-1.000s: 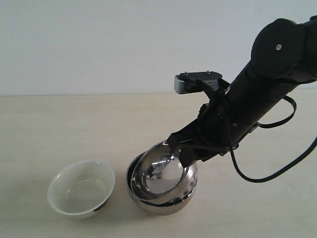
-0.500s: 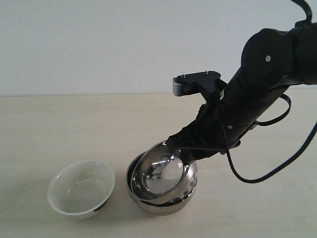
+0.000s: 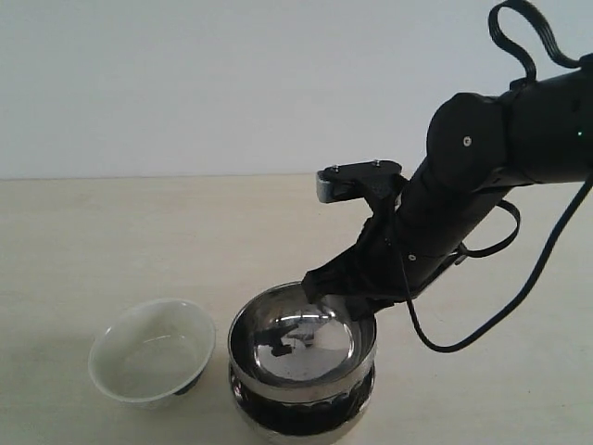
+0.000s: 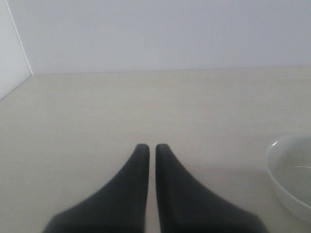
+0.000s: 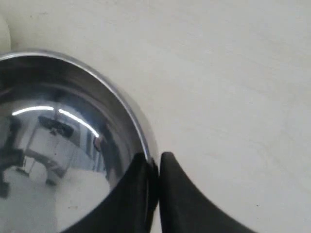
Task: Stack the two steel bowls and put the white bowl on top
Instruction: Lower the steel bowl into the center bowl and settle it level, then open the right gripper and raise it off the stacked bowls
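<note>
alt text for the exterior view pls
The right end effector grips the rim of a smooth steel bowl nested in a ribbed steel bowl on a beige table; a white bowl sits apart, left in view.

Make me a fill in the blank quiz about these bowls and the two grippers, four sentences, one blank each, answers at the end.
1. The right gripper pinches the ____ of the smooth steel bowl.
2. The stack holds ____ bowls, with the ribbed steel bowl at the bottom.
3. In the exterior view, the white bowl stands on the table to the ____ of the stack.
4. The left gripper is shut and holds ____.

Missing words: rim; two; left; nothing.
</note>
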Motion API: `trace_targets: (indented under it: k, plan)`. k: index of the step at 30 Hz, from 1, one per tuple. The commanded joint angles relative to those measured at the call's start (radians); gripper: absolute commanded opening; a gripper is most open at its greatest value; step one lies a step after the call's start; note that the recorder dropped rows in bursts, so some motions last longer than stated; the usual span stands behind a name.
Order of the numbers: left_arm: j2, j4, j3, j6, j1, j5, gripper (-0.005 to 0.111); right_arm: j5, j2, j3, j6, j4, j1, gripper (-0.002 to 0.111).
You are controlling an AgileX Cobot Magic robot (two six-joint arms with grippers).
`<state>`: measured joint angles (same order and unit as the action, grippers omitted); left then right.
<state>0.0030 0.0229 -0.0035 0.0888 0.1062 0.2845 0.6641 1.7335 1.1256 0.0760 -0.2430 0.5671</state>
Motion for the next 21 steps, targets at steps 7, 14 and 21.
trace_targets:
  k: [7,14,21]
  plan:
    - [-0.003,0.003,0.003,-0.011,0.001,-0.006,0.004,-0.066,0.002,0.003,0.035,-0.035,0.003,0.000]
    - [-0.003,0.003,0.003,-0.011,0.001,-0.006,0.004,-0.077,0.040,0.003,0.083,-0.012,0.003,0.000]
    - [-0.003,0.003,0.003,-0.011,0.001,-0.006,0.004,-0.083,0.044,0.003,0.085,-0.016,0.003,0.034]
